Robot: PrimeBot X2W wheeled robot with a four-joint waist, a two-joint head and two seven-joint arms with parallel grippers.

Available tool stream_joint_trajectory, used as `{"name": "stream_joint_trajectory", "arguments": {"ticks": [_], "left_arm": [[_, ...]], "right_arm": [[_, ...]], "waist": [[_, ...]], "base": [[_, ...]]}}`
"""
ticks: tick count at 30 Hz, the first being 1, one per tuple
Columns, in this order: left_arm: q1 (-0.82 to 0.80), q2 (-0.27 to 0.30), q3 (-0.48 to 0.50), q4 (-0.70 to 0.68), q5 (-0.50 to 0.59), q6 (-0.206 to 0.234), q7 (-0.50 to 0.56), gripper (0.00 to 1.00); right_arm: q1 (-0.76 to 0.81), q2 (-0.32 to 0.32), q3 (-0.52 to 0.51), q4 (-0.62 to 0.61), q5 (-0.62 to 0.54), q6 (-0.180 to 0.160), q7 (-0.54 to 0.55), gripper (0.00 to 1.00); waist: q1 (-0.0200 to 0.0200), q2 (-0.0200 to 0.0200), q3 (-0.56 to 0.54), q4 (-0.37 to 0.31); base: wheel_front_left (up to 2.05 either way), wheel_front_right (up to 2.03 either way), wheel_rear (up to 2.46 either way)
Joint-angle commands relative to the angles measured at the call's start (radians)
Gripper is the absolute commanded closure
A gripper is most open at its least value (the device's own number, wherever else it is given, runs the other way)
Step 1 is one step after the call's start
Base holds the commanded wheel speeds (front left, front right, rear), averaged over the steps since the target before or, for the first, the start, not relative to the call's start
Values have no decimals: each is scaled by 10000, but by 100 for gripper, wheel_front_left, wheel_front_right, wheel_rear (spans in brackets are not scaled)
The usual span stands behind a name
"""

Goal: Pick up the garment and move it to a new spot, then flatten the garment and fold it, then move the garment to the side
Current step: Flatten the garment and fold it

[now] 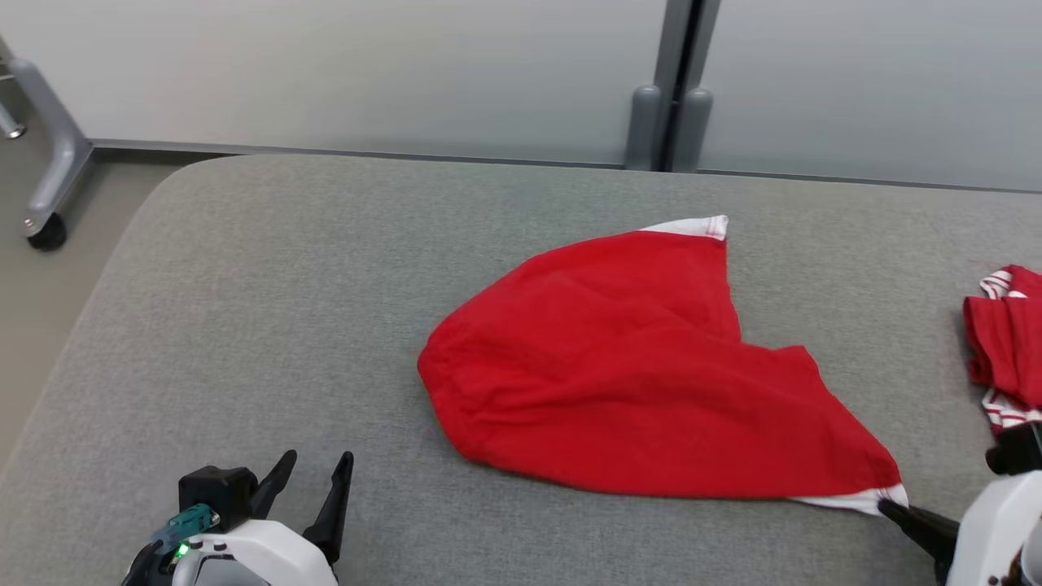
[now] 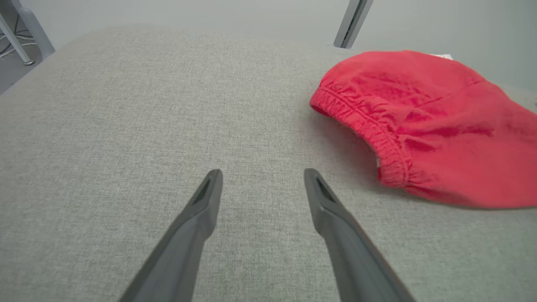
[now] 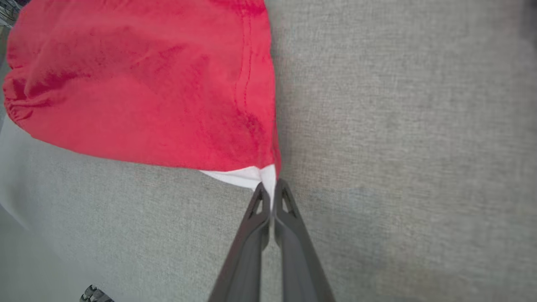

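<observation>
Your left pincer (image 1: 320, 458) stands wide and empty at the near left of the bench (image 1: 244, 325). The garment (image 1: 635, 374) lies mid-bench, to its right. Your right pincer (image 1: 886, 508) is clamped on the garment's white hem corner (image 3: 251, 176). Another red cloth (image 1: 1009, 342) sits at the far right.

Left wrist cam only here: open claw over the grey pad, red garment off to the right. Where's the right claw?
Observer: The right claw is shut on a white-trimmed corner of the red garment.
Operator: Which corner?
Observer: In the head view, the one nearest the robot, on its right.
Operator: Anything else nearby?
Observer: A second red piece with white stripes lies at the head view's right edge, apart from the garment.
</observation>
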Motion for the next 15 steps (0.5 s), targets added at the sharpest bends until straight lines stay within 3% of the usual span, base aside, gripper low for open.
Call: {"name": "stream_joint_trajectory", "arguments": {"ticks": [1, 2, 3, 4, 5, 9, 15], "left_arm": [[24, 66, 43, -32, 8, 50, 22, 0], [19, 83, 36, -50, 9, 63, 45, 0], [20, 97, 38, -67, 4, 68, 44, 0], [20, 108, 29, -82, -4, 66, 73, 0], [20, 111, 14, -89, 1, 65, 87, 0], [-24, 149, -118, -135, 26, -42, 247, 0], [-261, 333, -854, -478, 216, -822, 996, 0]], "right_arm": [[185, -59, -150, -64, 50, 4, 123, 100], [352, -39, -325, -143, 2, 4, 260, 100], [484, 17, -546, -178, -67, 4, 335, 94], [598, 102, -745, -199, -174, 4, 409, 53], [703, 215, -933, -222, -296, 4, 469, 0], [912, 816, -1671, -669, -832, 4, 305, 0], [1219, 1518, -2566, -1497, -1577, 4, -63, 0]], "waist": [[0, 0, -3, -149], [0, 0, 4, -213], [0, 0, 14, -280], [0, 0, 23, -341], [0, 0, 26, -398], [0, 0, 2, -608], [0, 0, 3, -905]], "base": [[0, 0, 0], [0, 0, 0], [0, 0, 0], [0, 0, 0], [0, 0, 0], [0, 0, 0], [0, 0, 0]]}}
